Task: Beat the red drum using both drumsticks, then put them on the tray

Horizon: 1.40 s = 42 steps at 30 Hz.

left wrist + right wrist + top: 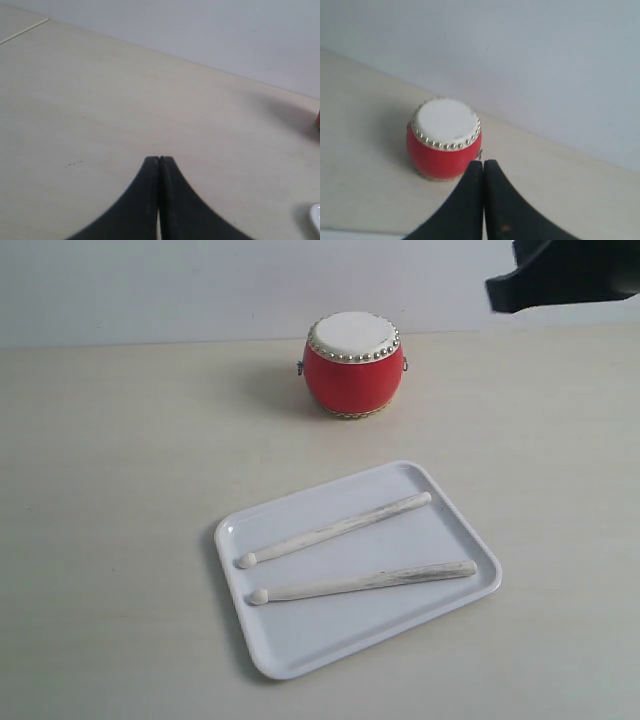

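Observation:
The red drum (354, 364) stands upright at the back of the table, its cream skin facing up; it also shows in the right wrist view (444, 139). Two pale drumsticks lie side by side on the white tray (300, 645): one (335, 529) farther back, one (365, 583) nearer the front. My right gripper (483, 162) is shut and empty, raised off the table to the right of the drum; a dark part of that arm (565, 275) shows at the top right. My left gripper (159, 158) is shut with nothing in it, over bare table.
The pale wooden table (110, 490) runs back to a light wall. In the left wrist view a sliver of the drum (317, 120) and a corner of the tray (315, 217) show at the picture's edge.

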Each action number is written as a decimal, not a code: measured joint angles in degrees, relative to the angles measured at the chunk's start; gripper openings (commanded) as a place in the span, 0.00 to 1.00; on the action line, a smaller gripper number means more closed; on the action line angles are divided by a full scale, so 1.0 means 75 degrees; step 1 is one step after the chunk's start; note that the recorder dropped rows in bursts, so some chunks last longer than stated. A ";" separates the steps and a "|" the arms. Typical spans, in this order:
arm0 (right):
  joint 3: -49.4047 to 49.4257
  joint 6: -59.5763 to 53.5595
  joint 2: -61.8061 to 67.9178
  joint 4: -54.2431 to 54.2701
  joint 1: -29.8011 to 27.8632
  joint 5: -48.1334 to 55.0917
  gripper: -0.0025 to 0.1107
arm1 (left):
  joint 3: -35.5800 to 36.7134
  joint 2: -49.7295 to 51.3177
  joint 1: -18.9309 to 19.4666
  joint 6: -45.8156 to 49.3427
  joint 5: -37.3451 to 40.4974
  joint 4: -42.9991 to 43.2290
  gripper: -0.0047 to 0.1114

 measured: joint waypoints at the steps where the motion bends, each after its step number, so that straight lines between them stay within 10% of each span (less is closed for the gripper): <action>1: 0.0244 0.0019 -0.0445 0.0084 -0.0107 -0.0156 0.02 | 0.0000 0.0000 0.0000 0.0000 0.0000 0.0000 0.04; 20: 0.5832 0.0167 -0.7236 0.0570 -0.3119 -0.0730 0.02 | 0.0000 0.0000 0.0000 0.0000 0.0000 -0.0008 0.04; 42: 0.6378 0.0272 -0.8378 0.1051 -0.3200 0.0943 0.02 | 0.0000 0.0000 0.0000 0.0000 0.0000 -0.0008 0.04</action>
